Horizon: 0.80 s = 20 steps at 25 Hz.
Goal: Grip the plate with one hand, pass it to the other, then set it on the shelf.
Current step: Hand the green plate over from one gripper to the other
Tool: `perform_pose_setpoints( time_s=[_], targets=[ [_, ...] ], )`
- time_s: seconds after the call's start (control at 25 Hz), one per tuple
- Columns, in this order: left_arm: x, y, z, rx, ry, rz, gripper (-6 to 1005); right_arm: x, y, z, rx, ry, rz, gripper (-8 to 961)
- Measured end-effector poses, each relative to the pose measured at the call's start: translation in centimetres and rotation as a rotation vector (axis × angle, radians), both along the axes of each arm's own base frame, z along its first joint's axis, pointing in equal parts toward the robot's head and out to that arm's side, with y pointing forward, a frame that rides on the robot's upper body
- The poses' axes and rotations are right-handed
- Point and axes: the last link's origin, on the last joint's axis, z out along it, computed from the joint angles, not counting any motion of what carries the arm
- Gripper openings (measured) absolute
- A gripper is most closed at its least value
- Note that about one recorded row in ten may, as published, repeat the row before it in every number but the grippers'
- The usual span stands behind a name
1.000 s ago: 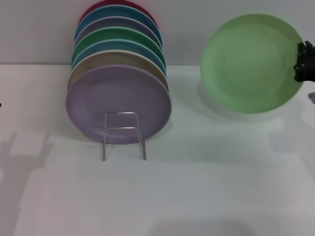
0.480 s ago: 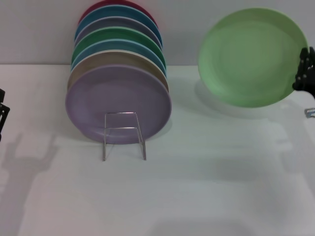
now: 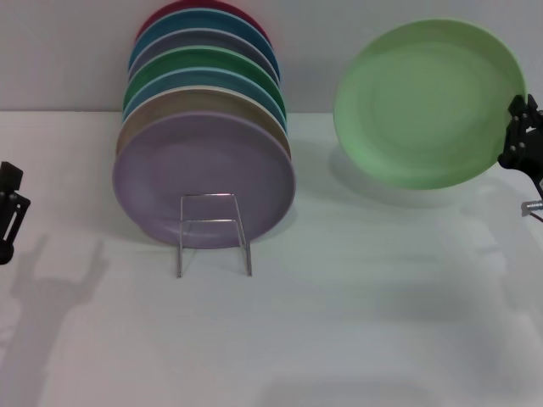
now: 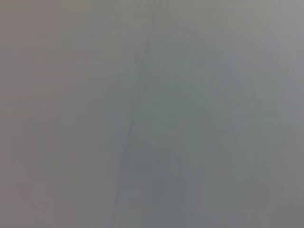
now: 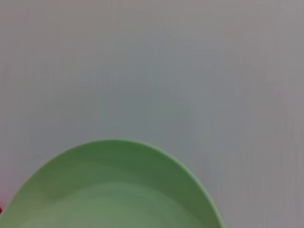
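Mint-green and held clear of the table (image 3: 356, 339), the plate (image 3: 424, 102) hangs on the right side of the scene, its face tilted toward you, with the right gripper (image 3: 519, 140) clamped on its right-hand rim. From the right wrist view you see only the far arc of the plate (image 5: 111, 190) against pale table, with no fingers showing. Your left gripper (image 3: 10, 212) sits at the far left edge, low over the table and well apart from the plate; its fingers are parted wide, and the left wrist view gives you nothing but blank grey. The relation to work from is this: the plate's free rim points left, toward the receiving arm, so the handover looks likely to happen somewhere across the middle. What stands between the two arms is the shelf (image 3: 214, 233), a thin silver wire rack, with its row of upright plates. The lilac plate (image 3: 204, 178) is at the front, and tan, blue, emerald and red ones sit behind it. You probably want to bring the plate across in front of that stack, not through it. A swinging rim or wrist could clip the lilac plate or nudge the wire loop.
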Motion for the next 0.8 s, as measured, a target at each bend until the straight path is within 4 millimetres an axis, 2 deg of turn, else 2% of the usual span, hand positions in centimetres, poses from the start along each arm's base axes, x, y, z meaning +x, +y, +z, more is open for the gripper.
perform_pose_setpoints(
  time_s=[0.44, 0.8],
  targets=[
    [1.3, -1.6, -1.1, -0.065, -0.018, -0.102, 863, 0.5, -4.6, -1.1, -0.014, 0.049, 0.105, 19],
    [2.5, -3.3, -2.8, -0.176, -0.020, -0.194, 863, -0.5, -8.3, -3.2, -0.096, 0.049, 0.224, 19]
  ],
)
